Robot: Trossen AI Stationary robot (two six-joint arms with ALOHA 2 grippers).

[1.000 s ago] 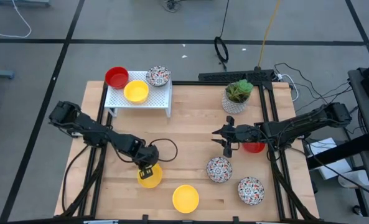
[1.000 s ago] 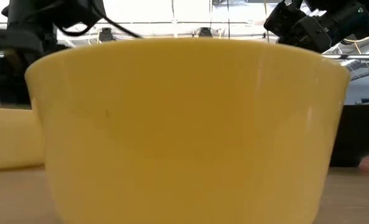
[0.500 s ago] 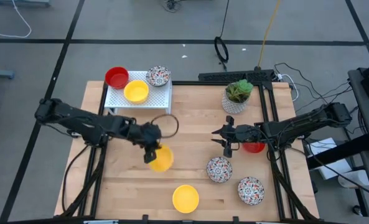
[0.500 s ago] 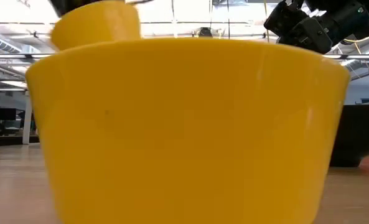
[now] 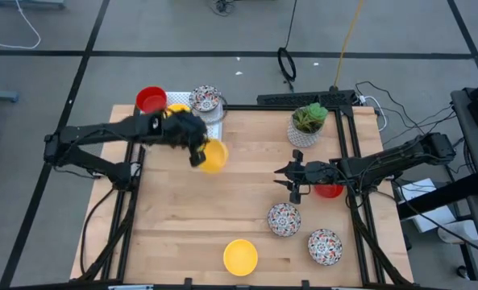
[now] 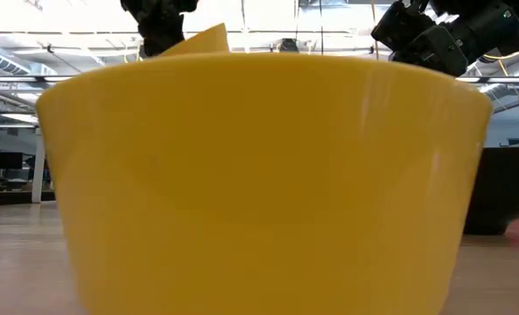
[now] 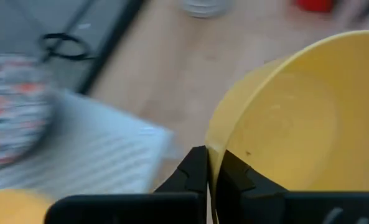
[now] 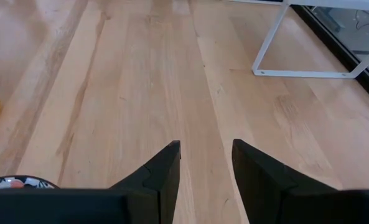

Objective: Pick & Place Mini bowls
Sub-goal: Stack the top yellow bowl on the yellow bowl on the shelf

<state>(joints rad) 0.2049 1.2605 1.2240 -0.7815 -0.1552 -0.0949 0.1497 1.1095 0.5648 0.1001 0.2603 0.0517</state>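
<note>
Eight small round bowls show from above on or over the pale wood-plank bench [image 5: 247, 209]. The left gripper [image 5: 195, 153] has its dark fingers [image 7: 196, 171] pinched tight on the rim of a glossy plain yellow bowl [image 5: 213, 156], wall between them. That bowl is in the air, tipped on edge with its opening sideways, just beside the white perforated metal rack [image 5: 214, 129] at the bench's far left corner. Compared with half a second ago, the left arm has swung the bowl up from mid-bench toward the rack.

On the rack sit a plain red bowl [image 5: 151, 100], a white bowl with dense multicolour speckles [image 5: 205, 99] and probably another yellow one, mostly hidden under the arm. A second loose yellow bowl [image 5: 240, 256] rests upright at the near edge and fills the low view. Two speckled bowls [image 5: 284, 218] [image 5: 325, 246] stand upright near right.

The right gripper [image 5: 294, 184] hangs over the bench, fingers [image 8: 161, 171] parted and empty, unmoved since earlier; a red bowl [image 5: 329, 191] lies partly under that arm. A white pot with green plant [image 5: 306, 125] stands far right.
</note>
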